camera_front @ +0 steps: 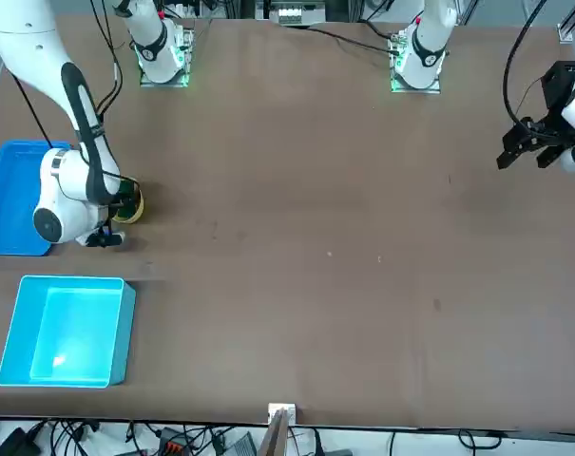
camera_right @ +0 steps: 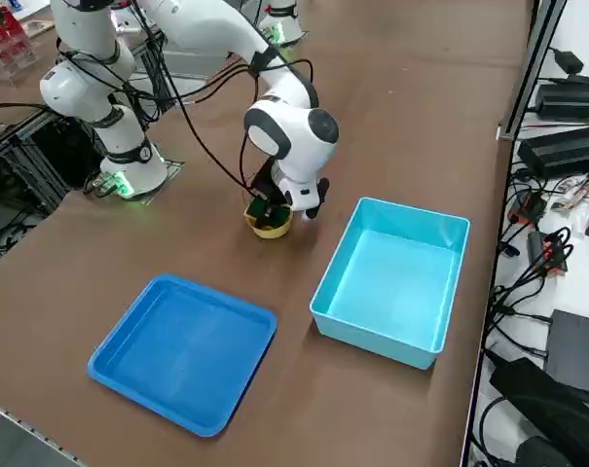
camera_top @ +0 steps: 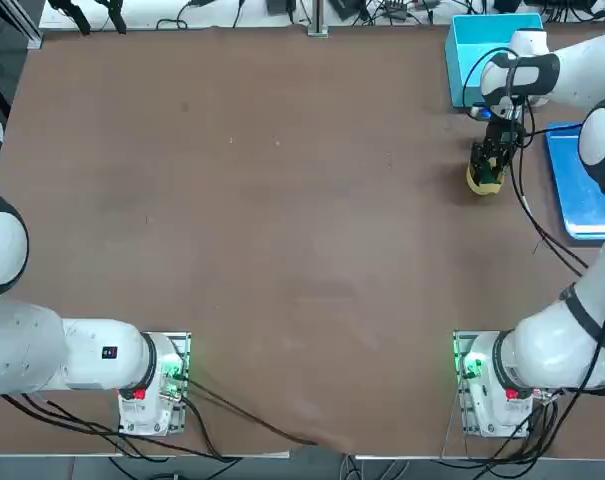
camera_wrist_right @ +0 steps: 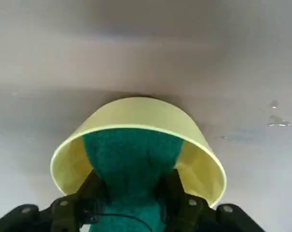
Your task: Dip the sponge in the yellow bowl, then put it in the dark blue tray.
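Right gripper (camera_wrist_right: 131, 193) jaws pinch the green-topped rectangular sponge (camera_wrist_right: 129, 157), lowered inside the small round yellow bowl (camera_wrist_right: 194, 145). Dip straight down, keep grip firm, avoid tipping the rim.

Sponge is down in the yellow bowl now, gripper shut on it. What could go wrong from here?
1. The right gripper pinches the sponge inside the small yellow bowl; lifting off-centre could catch the rim and tip it.
2. The light cyan box stands close beside the bowl; the dark blue tray is the target, so do not confuse them.
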Action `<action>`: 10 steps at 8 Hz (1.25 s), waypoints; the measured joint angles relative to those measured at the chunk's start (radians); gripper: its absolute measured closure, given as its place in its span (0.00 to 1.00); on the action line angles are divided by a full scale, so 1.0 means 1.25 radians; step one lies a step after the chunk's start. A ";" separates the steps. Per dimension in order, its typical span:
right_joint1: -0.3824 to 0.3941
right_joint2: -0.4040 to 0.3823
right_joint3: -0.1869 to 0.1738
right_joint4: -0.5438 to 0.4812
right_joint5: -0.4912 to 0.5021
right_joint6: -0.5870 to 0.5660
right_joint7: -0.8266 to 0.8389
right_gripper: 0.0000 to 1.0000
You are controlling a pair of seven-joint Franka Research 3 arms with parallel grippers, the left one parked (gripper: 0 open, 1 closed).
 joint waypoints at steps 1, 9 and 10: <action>0.000 0.002 0.000 0.001 0.000 0.000 0.000 0.41; 0.000 0.004 0.000 0.077 0.000 -0.109 0.000 0.41; 0.000 0.002 0.000 0.092 0.000 -0.129 0.000 0.41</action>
